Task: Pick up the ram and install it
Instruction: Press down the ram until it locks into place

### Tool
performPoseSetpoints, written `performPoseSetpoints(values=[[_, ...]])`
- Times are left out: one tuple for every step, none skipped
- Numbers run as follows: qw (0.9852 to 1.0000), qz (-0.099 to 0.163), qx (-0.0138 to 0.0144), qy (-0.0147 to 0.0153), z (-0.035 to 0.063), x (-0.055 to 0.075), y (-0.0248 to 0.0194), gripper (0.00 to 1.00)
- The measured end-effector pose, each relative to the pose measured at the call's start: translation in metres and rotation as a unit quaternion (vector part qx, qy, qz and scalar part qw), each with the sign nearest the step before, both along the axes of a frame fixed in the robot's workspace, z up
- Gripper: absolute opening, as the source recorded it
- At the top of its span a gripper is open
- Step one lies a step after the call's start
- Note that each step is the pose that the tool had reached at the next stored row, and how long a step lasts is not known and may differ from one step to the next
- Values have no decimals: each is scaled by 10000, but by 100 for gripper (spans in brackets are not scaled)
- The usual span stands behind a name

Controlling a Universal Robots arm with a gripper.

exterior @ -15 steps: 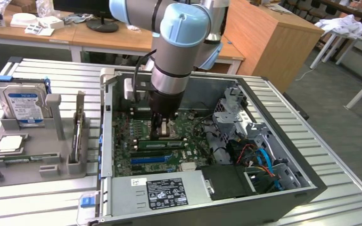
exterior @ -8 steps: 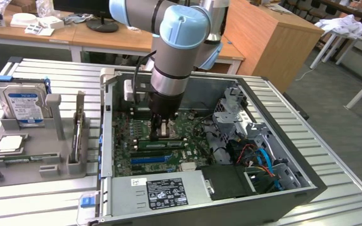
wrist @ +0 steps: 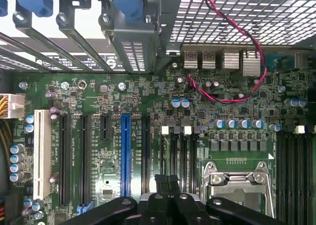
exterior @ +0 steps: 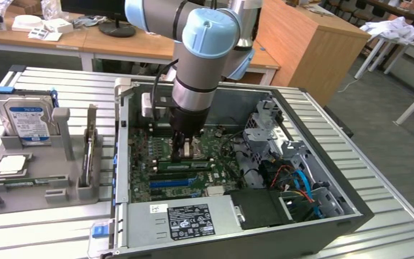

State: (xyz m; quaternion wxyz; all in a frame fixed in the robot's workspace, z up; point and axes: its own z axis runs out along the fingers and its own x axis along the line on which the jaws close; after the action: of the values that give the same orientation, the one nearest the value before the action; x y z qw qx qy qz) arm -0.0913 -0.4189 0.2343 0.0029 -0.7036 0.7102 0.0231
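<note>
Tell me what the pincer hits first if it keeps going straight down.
Most likely the top edge of the RAM stick in its slot. The shut pincer points straight down inside the open computer case; how far above it sits is unclear.

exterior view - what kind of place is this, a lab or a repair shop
Most likely a robotics lab or workshop: a robot arm reaches into an open computer case on a slatted metal table, with wooden desks behind and a hard drive in a grey fixture.
</note>
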Motion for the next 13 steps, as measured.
performPoseSetpoints(values=[[10000,0,0,0,0,0,0,11],[10000,0,0,0,0,0,0,11],[10000,0,-1,1,-1,-1,0,11],[10000,-1,1,0,-5,-4,3,11],[10000,-2,1,-1,-9,-8,6,11],[10000,0,1,0,-12,-12,8,11],[10000,0,1,-1,-16,-17,10,11],[10000,0,1,0,-19,-21,13,11],[10000,0,0,0,-20,-22,13,11],[10000,0,-1,0,-20,-22,13,11],[10000,0,-1,0,-20,-22,13,11],[10000,0,-1,0,-20,-22,13,11],[10000,0,0,0,-20,-23,13,11]])
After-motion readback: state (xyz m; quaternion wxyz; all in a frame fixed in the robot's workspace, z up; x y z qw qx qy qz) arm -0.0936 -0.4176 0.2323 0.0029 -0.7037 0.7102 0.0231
